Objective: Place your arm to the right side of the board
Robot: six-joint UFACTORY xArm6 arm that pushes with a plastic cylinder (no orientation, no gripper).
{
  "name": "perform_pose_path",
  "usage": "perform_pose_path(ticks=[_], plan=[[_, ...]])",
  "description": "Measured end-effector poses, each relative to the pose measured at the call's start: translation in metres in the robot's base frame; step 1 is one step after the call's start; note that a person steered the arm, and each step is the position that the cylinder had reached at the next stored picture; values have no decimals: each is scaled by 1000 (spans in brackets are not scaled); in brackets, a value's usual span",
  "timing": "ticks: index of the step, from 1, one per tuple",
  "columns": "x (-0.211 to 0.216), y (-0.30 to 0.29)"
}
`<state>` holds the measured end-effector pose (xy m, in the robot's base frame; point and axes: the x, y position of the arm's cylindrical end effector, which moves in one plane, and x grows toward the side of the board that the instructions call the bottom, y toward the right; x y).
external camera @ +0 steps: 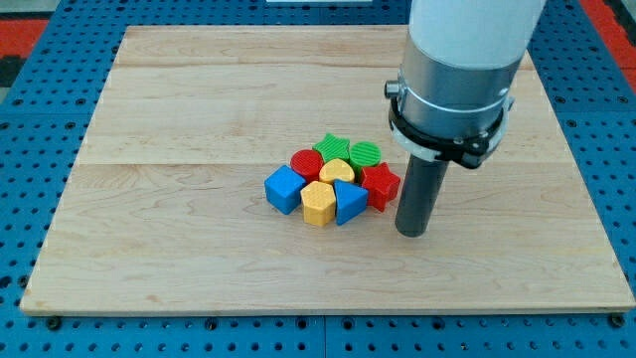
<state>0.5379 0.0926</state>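
Arm comes down from the view's top right, my tip (pixel 412 232) planted on the pale wooden board (pixel 179 249), just right of the red star block (pixel 381 183). No end effector jaws, just a rod. Blue pegboard counter (pixel 40 149) underneath.

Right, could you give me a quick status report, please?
My tip down on the board, right of centre. Block cluster just left, red star nearest. Board's right side ahead, nothing in the way.

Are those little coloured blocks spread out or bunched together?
Bunched together: the coloured blocks sit touching in one cluster mid-board, my tip just at their right.
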Motion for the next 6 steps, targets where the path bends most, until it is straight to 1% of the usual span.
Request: perform_pose_path(ticks=[1,3,4,5,6], plan=[[0,3],[0,27],[-8,47],[-42,47],[-35,31]])
